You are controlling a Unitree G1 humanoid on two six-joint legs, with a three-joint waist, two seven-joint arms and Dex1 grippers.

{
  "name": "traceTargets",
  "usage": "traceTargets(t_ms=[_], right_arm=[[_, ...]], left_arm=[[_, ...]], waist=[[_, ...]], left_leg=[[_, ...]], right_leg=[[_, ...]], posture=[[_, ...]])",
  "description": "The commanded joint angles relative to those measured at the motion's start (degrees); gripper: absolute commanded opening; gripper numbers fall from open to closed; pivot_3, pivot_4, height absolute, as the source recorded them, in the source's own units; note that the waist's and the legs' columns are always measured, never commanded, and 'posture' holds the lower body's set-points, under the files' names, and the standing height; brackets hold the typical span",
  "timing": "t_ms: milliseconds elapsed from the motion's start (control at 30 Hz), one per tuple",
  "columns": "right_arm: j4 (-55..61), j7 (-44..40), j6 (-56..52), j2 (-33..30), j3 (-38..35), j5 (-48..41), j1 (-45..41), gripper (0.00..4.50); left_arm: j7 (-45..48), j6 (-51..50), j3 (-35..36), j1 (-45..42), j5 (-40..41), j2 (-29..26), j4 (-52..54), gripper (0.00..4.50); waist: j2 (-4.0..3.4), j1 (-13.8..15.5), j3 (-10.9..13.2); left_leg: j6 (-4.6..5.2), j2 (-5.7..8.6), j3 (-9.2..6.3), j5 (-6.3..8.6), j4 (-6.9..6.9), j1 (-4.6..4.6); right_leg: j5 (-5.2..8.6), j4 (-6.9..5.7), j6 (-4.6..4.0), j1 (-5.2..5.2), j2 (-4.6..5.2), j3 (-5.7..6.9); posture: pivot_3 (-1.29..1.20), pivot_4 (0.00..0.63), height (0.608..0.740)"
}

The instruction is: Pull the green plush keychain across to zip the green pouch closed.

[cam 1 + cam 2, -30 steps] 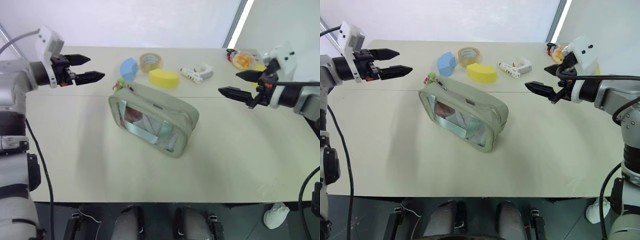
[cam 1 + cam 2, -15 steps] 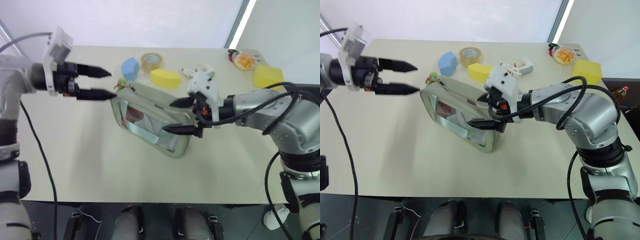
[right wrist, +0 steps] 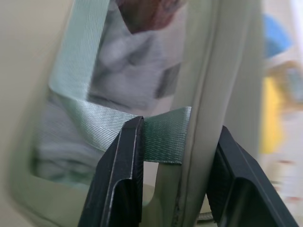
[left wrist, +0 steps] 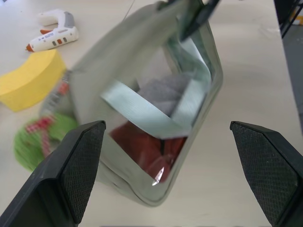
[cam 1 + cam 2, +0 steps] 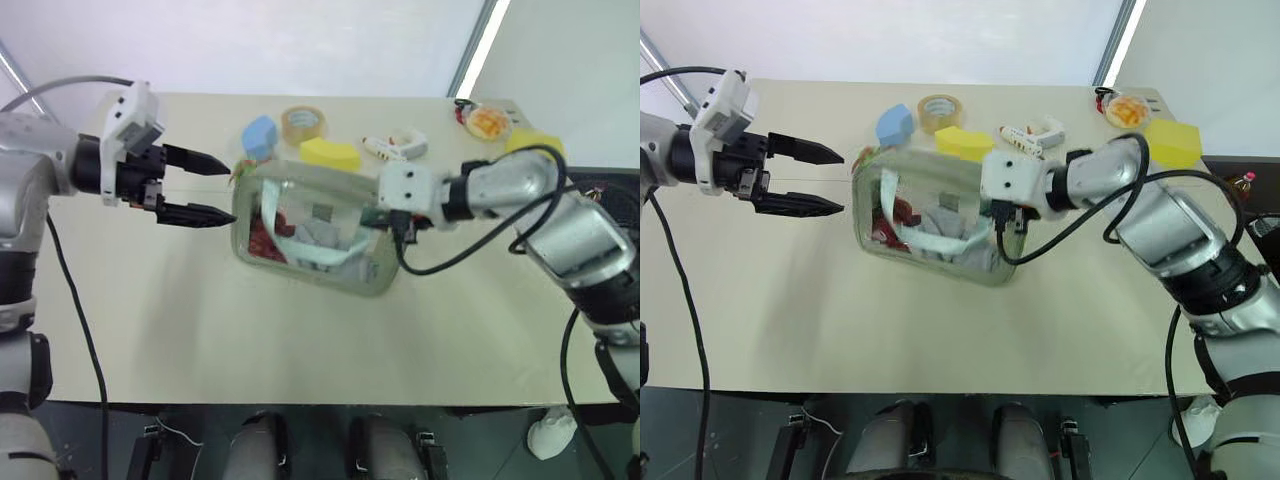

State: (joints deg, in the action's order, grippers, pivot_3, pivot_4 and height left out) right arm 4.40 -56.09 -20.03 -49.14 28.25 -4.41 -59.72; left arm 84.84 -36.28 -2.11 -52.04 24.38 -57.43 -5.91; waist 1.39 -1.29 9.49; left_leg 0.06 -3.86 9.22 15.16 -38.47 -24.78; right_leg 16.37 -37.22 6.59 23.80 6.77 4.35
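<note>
Centrally on the table [image 5: 150,330] lies the green pouch [image 5: 310,240] — the right gripper [image 3: 173,156] clamps its right-end rim. Just beside the green plush keychain [image 4: 35,139] at the pouch's left end, the left gripper [image 5: 205,188] gapes wide, grasping nothing.

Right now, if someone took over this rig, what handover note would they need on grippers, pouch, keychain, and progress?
Left gripper: open, empty, hovering just off the pouch's left end, fingers either side of the keychain's height.
Right gripper: closing on the pouch's right edge, fingers straddling rim and strap; grip not confirmed.
Pouch: on the table, mid-field, window facing the camera, red and white contents visible.
Keychain: at the pouch's upper left corner, untouched.
Done: both arms brought in to the pouch.
Left: secure the right hold, take the keychain with the left gripper, pull it across to zip shut.
</note>
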Motion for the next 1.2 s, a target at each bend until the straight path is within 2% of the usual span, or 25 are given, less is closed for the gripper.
traceTargets(t_ms=[33, 167, 400, 567, 833, 1000, 1167, 1200], right_arm=[[-3.95, 0.38, 9.58, 5.11, -0.85, 4.40, -2.42, 1.53], [-7.33, -0.12, 15.07, 9.67, -1.11, 6.72, -0.12, 1.53], [-11.53, -0.65, 19.20, 12.06, -3.47, 10.25, -1.08, 1.53], [-6.35, -4.82, 12.98, 10.82, -4.08, 9.43, 3.47, 1.53], [-4.16, -7.29, 3.24, 6.61, -6.23, 12.38, 4.64, 1.53], [1.44, -6.88, -11.04, 10.08, -8.30, 8.61, 4.20, 1.53], [2.15, -7.09, -13.02, 10.95, -8.36, 8.05, 3.67, 1.53], [2.24, -7.62, -13.08, 10.84, -8.54, 7.46, 3.56, 1.26]], left_arm=[[-0.39, 1.08, 0.83, -1.19, -0.01, -0.11, 0.17, 4.50], [-0.88, 1.74, 0.50, -1.86, -0.34, 0.87, -0.25, 4.50], [-1.77, 1.44, 1.09, -2.08, -0.04, 1.07, -0.19, 4.50], [-2.29, 1.06, 1.39, -1.39, 0.34, 0.95, 0.65, 4.50], [-2.78, 1.74, 1.40, -1.44, -0.01, 0.83, -0.30, 4.50], [-3.33, 2.41, 1.27, -1.71, -0.37, 1.21, -0.80, 4.50], [-3.63, 2.91, 1.12, -2.11, -0.43, 1.43, -1.08, 4.50], [-3.69, 2.95, 1.14, -2.15, -0.42, 1.44, -1.07, 4.50]], waist=[[0.00, -0.36, 0.00], [0.00, -0.72, 0.00], [-0.02, -1.07, 0.01], [-0.02, -0.94, 0.01], [-0.02, -0.66, 0.01], [-0.02, -0.53, 0.01], [-0.02, -0.26, 0.01], [-0.02, -0.05, 0.01]], left_leg=[[-0.05, 0.00, 0.01, -0.03, 0.09, 0.00], [-0.07, 0.00, 0.00, -0.04, 0.07, 0.00], [-0.07, 0.00, -0.03, -0.04, 0.07, 0.00], [-0.07, -0.01, -0.06, -0.04, 0.05, 0.00], [-0.06, 0.00, -0.06, -0.04, 0.03, 0.00], [-0.06, 0.00, -0.07, -0.04, 0.02, 0.00], [-0.06, 0.01, -0.06, -0.04, 0.02, 0.00], [-0.06, 0.01, -0.06, -0.04, 0.02, 0.00]], right_leg=[[0.00, -0.04, 0.00, 0.03, -0.01, 0.00], [0.00, -0.09, 0.00, -0.01, 0.00, 0.01], [0.00, -0.09, 0.00, -0.02, -0.01, 0.01], [0.00, -0.10, 0.00, -0.05, -0.01, 0.02], [0.00, -0.09, 0.00, -0.06, -0.01, 0.02], [0.00, -0.10, 0.00, -0.06, -0.01, 0.02], [0.00, -0.09, 0.00, -0.07, -0.01, 0.03], [0.00, -0.09, 0.00, -0.07, -0.01, 0.02]], posture=[[0.00, 0.150, 0.740], [0.00, 0.150, 0.740], [0.00, 0.150, 0.740], [0.00, 0.150, 0.740], [0.00, 0.150, 0.740], [0.00, 0.150, 0.740], [0.00, 0.150, 0.740], [0.00, 0.150, 0.740]])
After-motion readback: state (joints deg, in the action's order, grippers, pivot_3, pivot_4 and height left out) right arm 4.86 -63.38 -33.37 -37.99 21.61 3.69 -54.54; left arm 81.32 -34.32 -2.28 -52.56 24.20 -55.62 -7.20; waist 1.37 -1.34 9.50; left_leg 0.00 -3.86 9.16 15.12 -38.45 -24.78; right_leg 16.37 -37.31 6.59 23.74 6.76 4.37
